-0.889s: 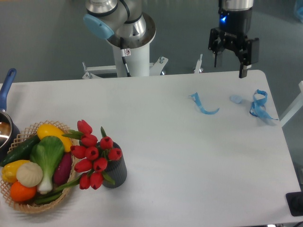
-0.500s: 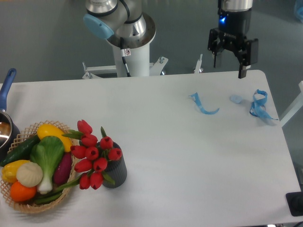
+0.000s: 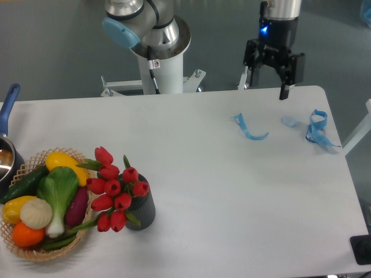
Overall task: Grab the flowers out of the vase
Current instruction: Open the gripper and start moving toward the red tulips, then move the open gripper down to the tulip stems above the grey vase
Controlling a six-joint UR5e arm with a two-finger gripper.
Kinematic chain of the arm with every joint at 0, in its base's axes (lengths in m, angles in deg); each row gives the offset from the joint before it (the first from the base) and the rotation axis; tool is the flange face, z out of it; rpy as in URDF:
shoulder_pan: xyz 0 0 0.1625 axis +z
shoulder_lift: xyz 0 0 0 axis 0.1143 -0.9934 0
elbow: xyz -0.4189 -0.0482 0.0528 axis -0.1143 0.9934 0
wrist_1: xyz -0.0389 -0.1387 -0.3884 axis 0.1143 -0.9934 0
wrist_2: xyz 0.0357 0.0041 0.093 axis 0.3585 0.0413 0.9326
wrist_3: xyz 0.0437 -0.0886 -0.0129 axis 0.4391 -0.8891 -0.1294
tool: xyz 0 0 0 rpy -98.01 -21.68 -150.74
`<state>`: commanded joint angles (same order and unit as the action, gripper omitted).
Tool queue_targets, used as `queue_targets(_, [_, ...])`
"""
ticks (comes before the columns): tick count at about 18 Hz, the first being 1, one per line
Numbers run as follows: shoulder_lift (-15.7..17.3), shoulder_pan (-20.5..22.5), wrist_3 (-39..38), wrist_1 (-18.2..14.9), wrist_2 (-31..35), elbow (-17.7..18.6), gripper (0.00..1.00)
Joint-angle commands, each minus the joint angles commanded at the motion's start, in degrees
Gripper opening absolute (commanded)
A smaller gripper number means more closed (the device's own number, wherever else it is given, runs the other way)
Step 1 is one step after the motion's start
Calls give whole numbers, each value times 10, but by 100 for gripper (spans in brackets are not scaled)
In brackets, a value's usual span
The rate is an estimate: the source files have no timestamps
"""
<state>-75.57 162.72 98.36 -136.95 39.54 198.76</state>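
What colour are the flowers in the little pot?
Red, with green stems and leaves. The flowers show clearly in the fixed camera view.

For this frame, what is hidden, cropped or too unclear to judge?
- Pot: cut off by the left edge, contents unreadable.
- Vase: mouth and stems hidden behind the flowers.
- Black object: cropped at the right edge, unidentifiable.
- Arm above the gripper: cut by the top edge.

Red tulip flowers (image 3: 116,190) in ribbed dark vase (image 3: 142,212), upright
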Motion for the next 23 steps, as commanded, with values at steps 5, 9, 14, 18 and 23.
queue_targets(5, [-1, -28, -88, -2, -101, 19, 100])
queue_targets(9, [-17, -78, -184, 7, -178, 29, 100])
queue_targets(14, [-62, -134, -248, 88, -194, 24, 100])
queue_targets(18, [-116, -192, -282, 121, -188, -1, 100])
queue_targets(23, [-160, -226, -284, 123, -189, -32, 100])
